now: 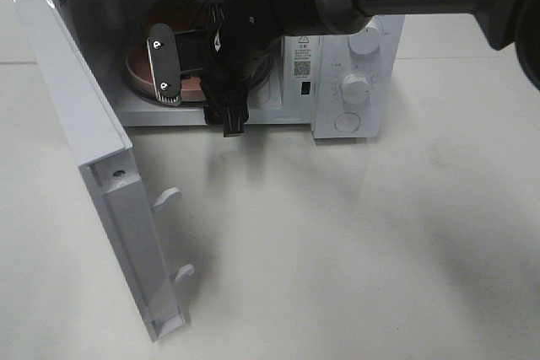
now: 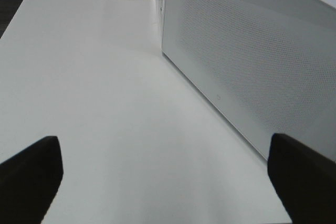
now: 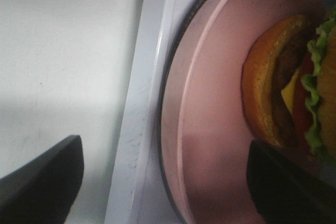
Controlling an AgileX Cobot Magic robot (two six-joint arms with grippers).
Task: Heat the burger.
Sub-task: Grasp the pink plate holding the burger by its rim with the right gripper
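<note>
Right now the burger (image 3: pixel 281 85) is seen on the pink plate (image 3: pixel 210 103), & the plate is set inside the microwave (image 1: pixel 354 48). In the right wrist cam the burger is shown from the side: brown bun, green lettuce, yellow cheese & dark patty. In the high cam its bun is dimly seen to the left of the right arm, above the plate.

The right end effector (image 3: pixel 165 150) is reached into the microwave's mouth. It is released, w/ the jaws spread wide & nothing gripped. One finger is seen outside the plate's rim, over the white front ledge. The other finger is seen over the plate, close by the burger. If it touches the burger can't be told.

The left end effector (image 2: pixel 165 158) is released too. Its jaws are spread wide & only the bare desk (image 2: pixel 105 103) is seen between them. It is hung low, just beside the outer face of the door (image 2: pixel 252 61), w/ its dotted window.

The door is opened wide, on the left in the high cam. Round knobs (image 1: pixel 356 86) are seen on the microwave's front, to the right of its mouth.
</note>
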